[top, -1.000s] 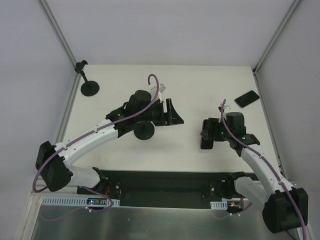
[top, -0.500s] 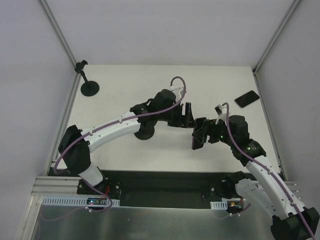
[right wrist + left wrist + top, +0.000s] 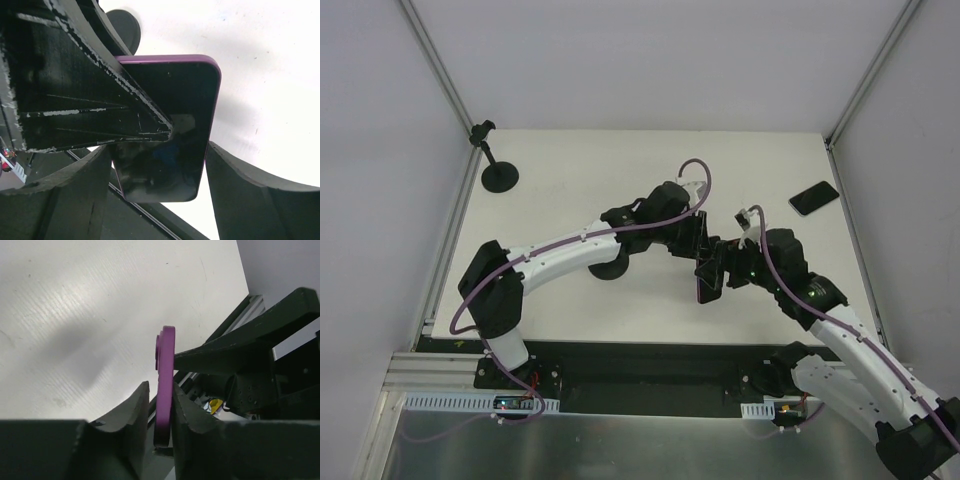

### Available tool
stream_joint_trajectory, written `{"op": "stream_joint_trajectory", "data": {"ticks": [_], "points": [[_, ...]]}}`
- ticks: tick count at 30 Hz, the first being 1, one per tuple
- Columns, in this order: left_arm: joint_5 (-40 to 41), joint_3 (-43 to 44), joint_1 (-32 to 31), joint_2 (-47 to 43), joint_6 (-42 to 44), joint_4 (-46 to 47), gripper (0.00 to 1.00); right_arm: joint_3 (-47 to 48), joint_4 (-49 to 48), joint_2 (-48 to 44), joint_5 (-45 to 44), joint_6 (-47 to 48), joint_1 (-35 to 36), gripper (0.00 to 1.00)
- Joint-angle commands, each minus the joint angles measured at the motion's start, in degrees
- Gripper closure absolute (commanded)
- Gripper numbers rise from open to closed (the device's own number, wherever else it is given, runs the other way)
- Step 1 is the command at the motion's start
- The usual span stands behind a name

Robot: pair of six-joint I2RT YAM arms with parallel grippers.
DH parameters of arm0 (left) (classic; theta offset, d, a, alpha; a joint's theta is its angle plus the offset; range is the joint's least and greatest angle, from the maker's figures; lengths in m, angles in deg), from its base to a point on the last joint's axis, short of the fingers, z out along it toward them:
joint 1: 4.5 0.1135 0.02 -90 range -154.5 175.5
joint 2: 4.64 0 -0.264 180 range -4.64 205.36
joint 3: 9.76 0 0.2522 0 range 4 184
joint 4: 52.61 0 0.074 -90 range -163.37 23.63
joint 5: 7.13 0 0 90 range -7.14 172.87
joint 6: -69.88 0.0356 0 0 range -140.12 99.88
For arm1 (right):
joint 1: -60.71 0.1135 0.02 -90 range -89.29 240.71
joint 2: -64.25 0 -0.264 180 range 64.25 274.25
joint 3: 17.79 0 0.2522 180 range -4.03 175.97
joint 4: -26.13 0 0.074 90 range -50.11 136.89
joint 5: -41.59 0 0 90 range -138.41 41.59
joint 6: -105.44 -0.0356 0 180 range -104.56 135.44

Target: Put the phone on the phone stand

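Your arms have met just right of the phone stand [image 3: 608, 268]: right gripper [image 3: 157, 150] clamps the rigid, slick phone [image 3: 185, 100] by its edges; left gripper [image 3: 161, 390] brackets its faces, grip unclear.

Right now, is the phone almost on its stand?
Not yet. Done: the purple-edged glossy black phone is lifted off the white table. In hand: the right tool grips it while the left tool straddles its edge. Left: setting it on a black disc-based stand.

Glossy-screened phone [image 3: 192, 100], matt finely ribbed white table [image 3: 75, 300]
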State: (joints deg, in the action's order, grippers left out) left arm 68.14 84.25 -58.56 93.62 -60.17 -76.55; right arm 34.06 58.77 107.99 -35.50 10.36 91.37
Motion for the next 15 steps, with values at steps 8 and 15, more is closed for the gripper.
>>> {"op": "stream_joint_trajectory", "data": {"ticks": [8,15], "points": [[-0.31,-0.53,-0.52,-6.66,4.09,-3.44,1.00,7.00,4.32,3.00,-4.05,-0.11,3.45,0.61],[9.53,-1.41,-0.52,-21.85,8.85,-13.28,1.00,9.03,9.26,2.76,6.50,-1.59,3.45,0.01]]}}
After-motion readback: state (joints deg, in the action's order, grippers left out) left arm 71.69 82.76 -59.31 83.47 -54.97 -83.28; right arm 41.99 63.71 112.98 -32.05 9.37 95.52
